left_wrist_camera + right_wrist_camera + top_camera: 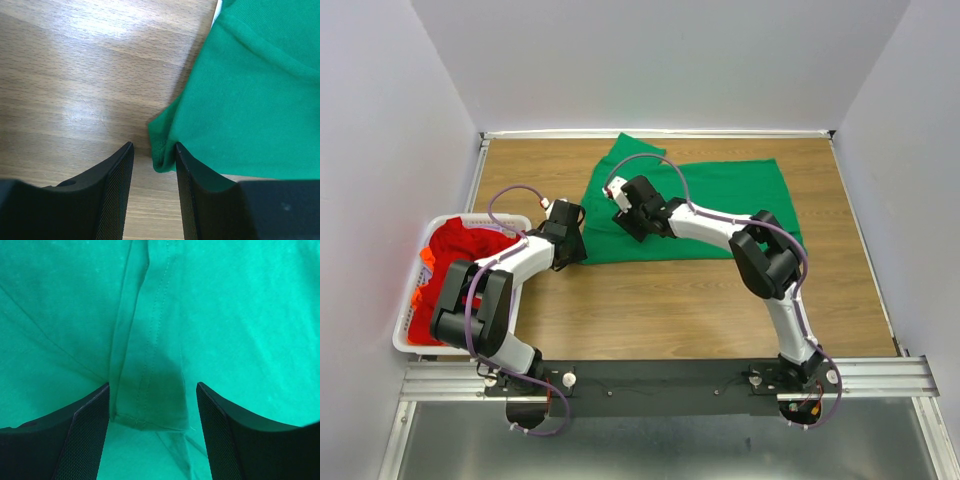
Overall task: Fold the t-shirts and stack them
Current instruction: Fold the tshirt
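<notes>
The green shirt (720, 205) lies partly folded, right of the basket (402, 340). Your left gripper (154, 147), half open, straddles its corner nearest the basket, gripping nothing yet: seat the hem deep before closing. Your right gripper (152, 386), farther from the basket, hovers wide open over a seam, empty.
</notes>
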